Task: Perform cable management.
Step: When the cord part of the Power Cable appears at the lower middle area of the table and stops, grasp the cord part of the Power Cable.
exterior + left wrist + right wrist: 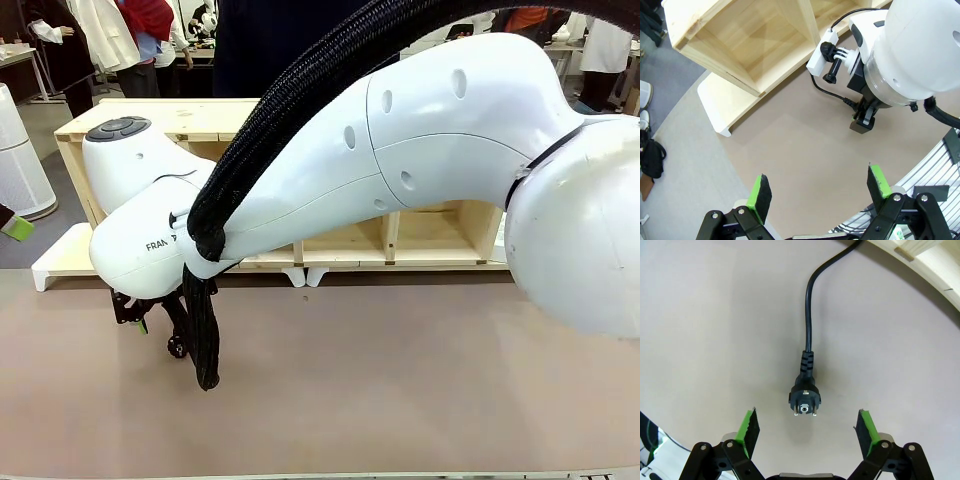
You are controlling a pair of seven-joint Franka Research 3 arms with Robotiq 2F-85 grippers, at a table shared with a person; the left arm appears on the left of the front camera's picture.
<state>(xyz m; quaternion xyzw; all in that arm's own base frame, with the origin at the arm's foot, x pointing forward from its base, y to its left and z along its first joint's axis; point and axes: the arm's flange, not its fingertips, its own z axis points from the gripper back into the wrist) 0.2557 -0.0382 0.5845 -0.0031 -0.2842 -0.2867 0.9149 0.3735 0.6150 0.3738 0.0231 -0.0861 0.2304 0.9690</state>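
Right end effector (pixel 807 432) is seen hanging wide open over the surface (pixel 715 340), with nothing gripped. The cable (pixel 809 315) is laid flat on the surface, and its plug (pixel 805 401) is parked just ahead of the green pads (pixel 750 432), in line with the gap between them and untouched. From the plug the cable is run straight up to 12 o'clock, then bent off toward 1 o'clock by the wooden shelf (pixel 935 260). Left end effector (pixel 820 192) is held open too, empty, well apart from the cable. In its wrist view the cable is spotted at 1 o'clock, beside the shelf, with the right arm (pixel 910 50) hung over it.
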